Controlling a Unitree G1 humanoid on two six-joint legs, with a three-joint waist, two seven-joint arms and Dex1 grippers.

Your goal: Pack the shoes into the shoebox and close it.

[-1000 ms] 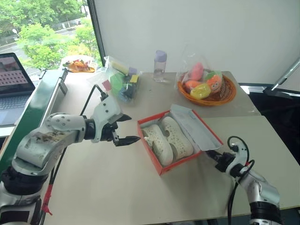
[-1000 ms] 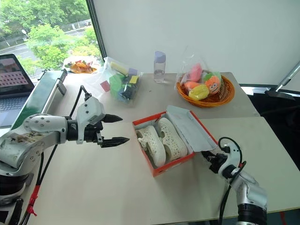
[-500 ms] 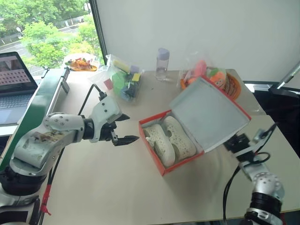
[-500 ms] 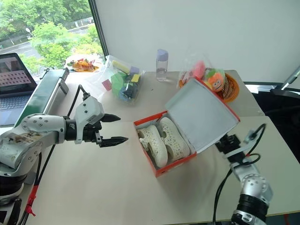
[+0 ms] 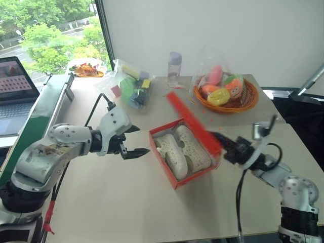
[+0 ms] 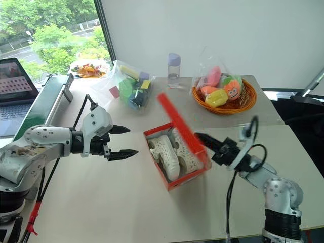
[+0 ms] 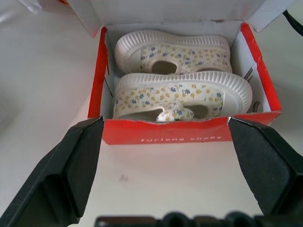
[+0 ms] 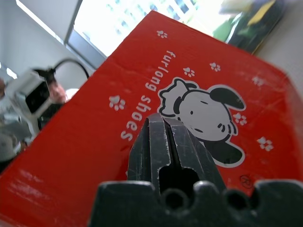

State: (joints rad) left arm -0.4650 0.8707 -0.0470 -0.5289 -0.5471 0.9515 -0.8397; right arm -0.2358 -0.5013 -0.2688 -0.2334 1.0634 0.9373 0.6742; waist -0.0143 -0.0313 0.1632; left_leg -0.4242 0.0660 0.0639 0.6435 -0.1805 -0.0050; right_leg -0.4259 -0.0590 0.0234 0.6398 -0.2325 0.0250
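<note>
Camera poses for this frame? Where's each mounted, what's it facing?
Left/right eye: head, looking down over the table; both arms show, shoebox between them.
Left wrist: along the open left gripper, facing the shoes in the box.
Right wrist: along the shut right gripper, against the red lid.
Shared: shoebox shows in all views.

The shoes [image 5: 183,149] are laid side by side in the shoebox [image 5: 174,177] at the middle of the worktop [image 5: 126,202]. The left claw [image 5: 132,140] is held just left of it, the right claw [image 5: 215,136] against its raised lid [image 5: 195,124]. A basket [image 5: 225,104] is set far right.
</note>
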